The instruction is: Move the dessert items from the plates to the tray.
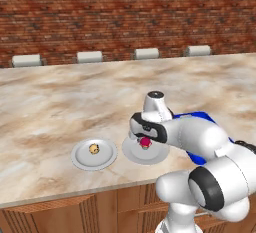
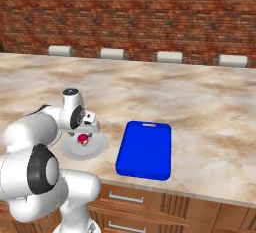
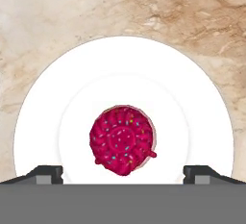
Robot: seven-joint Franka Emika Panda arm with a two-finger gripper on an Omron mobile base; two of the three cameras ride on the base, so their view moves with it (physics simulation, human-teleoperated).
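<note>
Dessert items sit on 2 round light-grey plates: the dark-red sprinkled cupcake [image 3: 123,140] on the right plate [image 3: 202,122], the tan speckled treat [image 1: 94,149] on the left plate [image 1: 80,159]. My gripper [image 3: 123,174] hangs above the cupcake, fingers apart. Right lies the bright blue rectangular tray [image 2: 145,149].

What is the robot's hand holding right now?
Nothing. The gripper is open, its fingertips spread wide on either side of the red cupcake, which sits on its plate untouched.
</note>
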